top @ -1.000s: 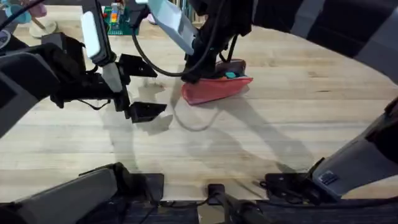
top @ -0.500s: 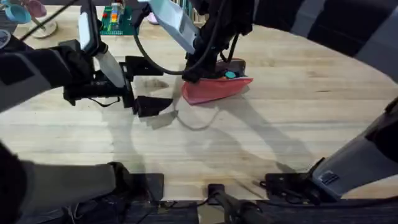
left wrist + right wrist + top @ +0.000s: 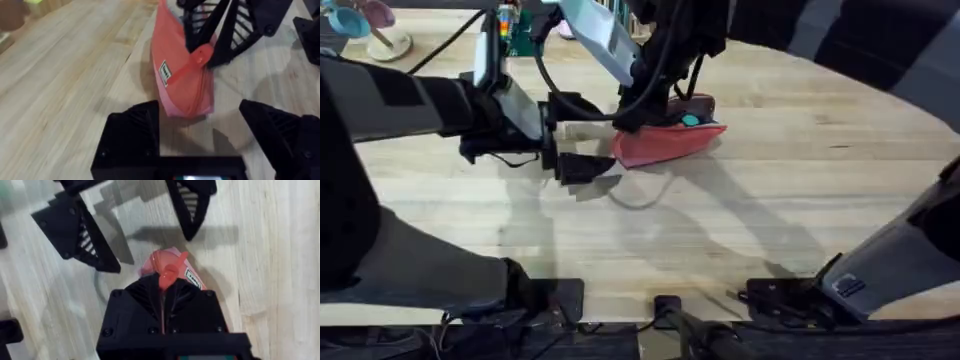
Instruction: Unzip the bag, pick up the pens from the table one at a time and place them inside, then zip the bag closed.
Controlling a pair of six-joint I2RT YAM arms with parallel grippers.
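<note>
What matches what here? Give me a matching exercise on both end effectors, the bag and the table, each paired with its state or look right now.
Things:
1. left end effector
2. right end effector
3. bag
4. table

States:
A. pale wood planks
B. salmon pink, lying on the tabletop
C. shut on the pouch fabric
D. open, at one end of the pouch

Pairs: 1-D, 2-C, 3-B, 4-A

Lab or workshop: pale plank table, green circuit board, cables.
</note>
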